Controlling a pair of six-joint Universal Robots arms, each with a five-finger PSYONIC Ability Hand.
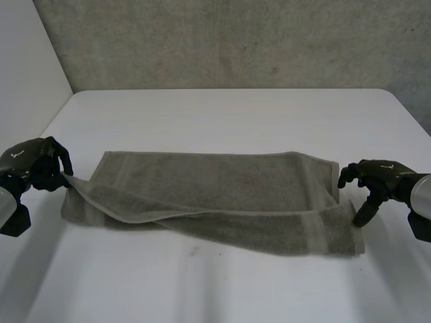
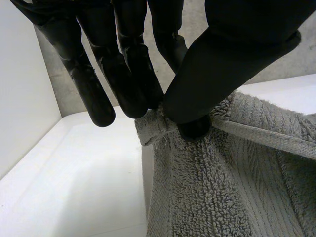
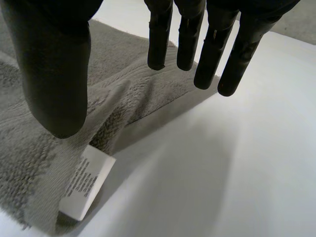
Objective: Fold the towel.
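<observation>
Grey towel [image 1: 222, 195] lies across mid worktop [image 1: 236, 114], lengthwise btwn the two hands, front layer rumpled & partly doubled over. Left hand [image 1: 37, 165] at towel's left corner, which is lifted off the worktop: thumb & fingers [image 2: 133, 84] clamped on the hem there. Right hand [image 1: 370, 178] just beside the right end, fingers spread, thumb apart, holding nothing. White label [image 3: 85, 182] sticks out under that end.

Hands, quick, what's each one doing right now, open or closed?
Left hand: closed, pinching a corner of the towel between thumb and fingers.
Right hand: open, holding nothing, at the towel's other end.
</observation>
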